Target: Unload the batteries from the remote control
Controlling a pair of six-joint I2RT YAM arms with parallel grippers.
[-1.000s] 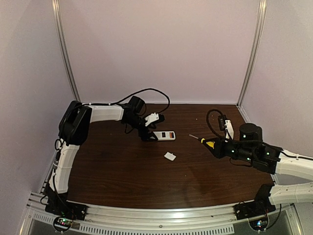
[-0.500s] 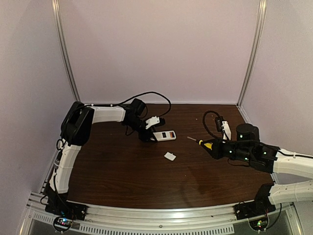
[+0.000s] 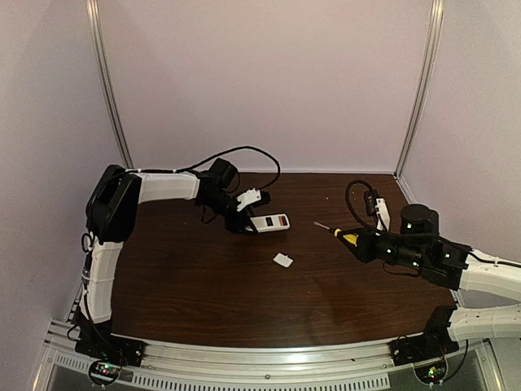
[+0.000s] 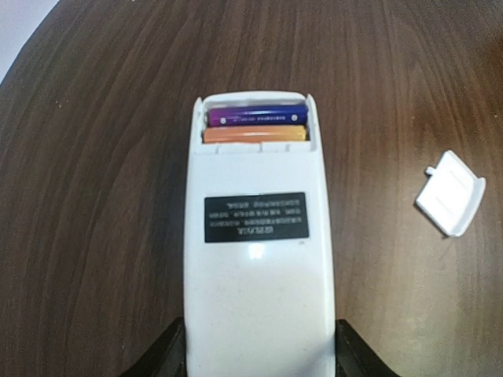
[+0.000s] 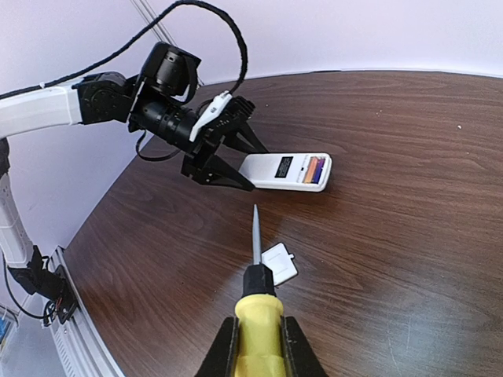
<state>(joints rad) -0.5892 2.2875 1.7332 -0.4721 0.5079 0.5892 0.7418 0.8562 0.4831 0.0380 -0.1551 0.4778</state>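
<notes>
One arm (image 3: pixel 167 187) outstretched to remote control (image 3: pixel 271 221)

**White Remote, Purple and Orange Cells on Dark Wood**

We see the remote control (image 4: pixel 255 298) in plain white, with a black label printed in fine white text. Of the batteries (image 4: pixel 255 117) in its open bay, one is glossy purple with small pale lettering and the other is orange. The lid piece (image 4: pixel 449 193) is white too. The screwdriver (image 5: pixel 257 322) has a yellow handle, a black collar and a grey shaft. The table (image 4: pixel 94 157) is dark brown with streaky wood grain. The left arm (image 3: pixel 167 187) and the right arm (image 3: pixel 488 281) wear white shells with black joints, against pale lilac walls (image 3: pixel 260 81).
</notes>
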